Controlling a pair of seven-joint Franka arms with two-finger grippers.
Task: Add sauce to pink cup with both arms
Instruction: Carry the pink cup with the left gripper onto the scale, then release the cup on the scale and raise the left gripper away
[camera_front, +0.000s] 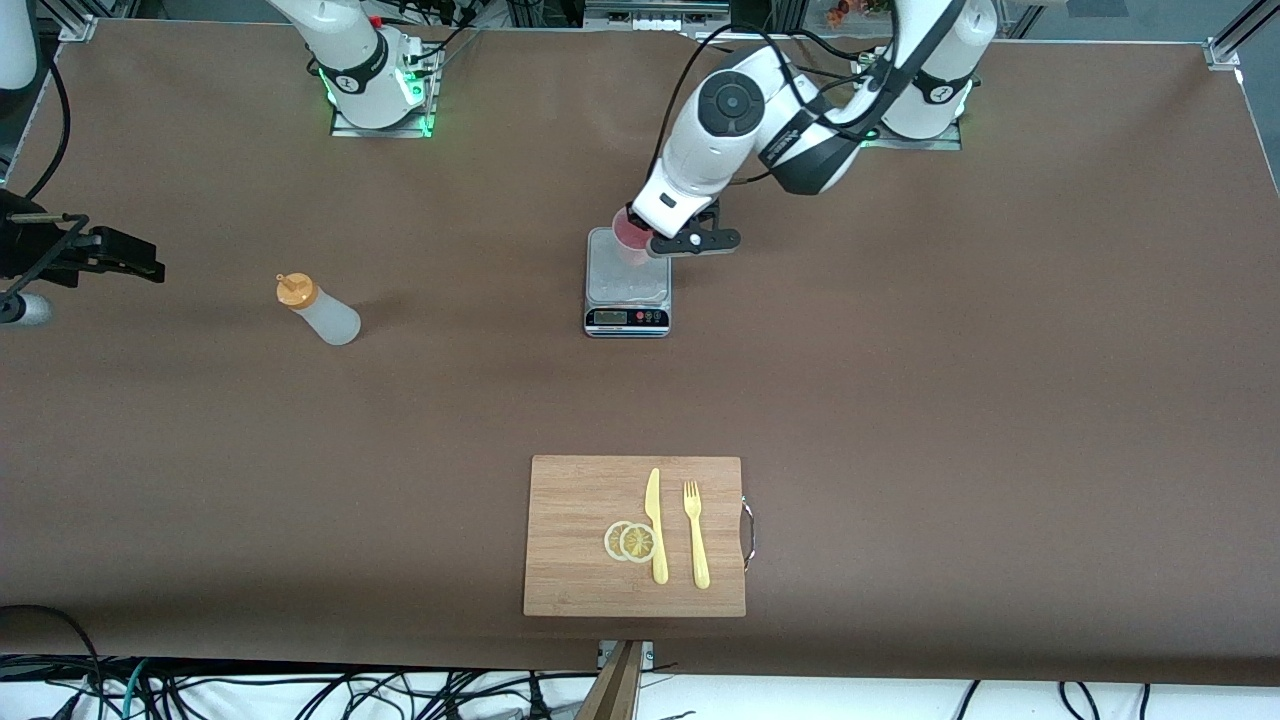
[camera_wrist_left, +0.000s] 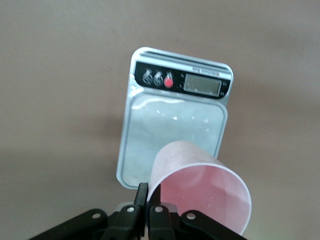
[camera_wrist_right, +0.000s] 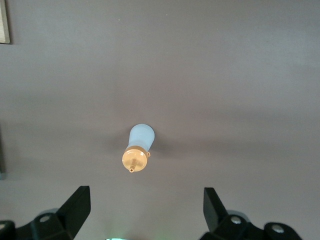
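Observation:
The pink cup is pinched at its rim by my left gripper, one finger inside and one outside. It hangs tilted over the edge of a kitchen scale that lies farther from the front camera. In the left wrist view the cup is empty and the gripper is shut on its wall. The sauce bottle stands upright toward the right arm's end of the table. My right gripper is open and empty, up in the air beside the bottle. The right wrist view looks down on the bottle past the gripper.
The scale has a dark display panel facing the front camera. A wooden cutting board near the front edge holds a yellow knife, a yellow fork and two lemon slices.

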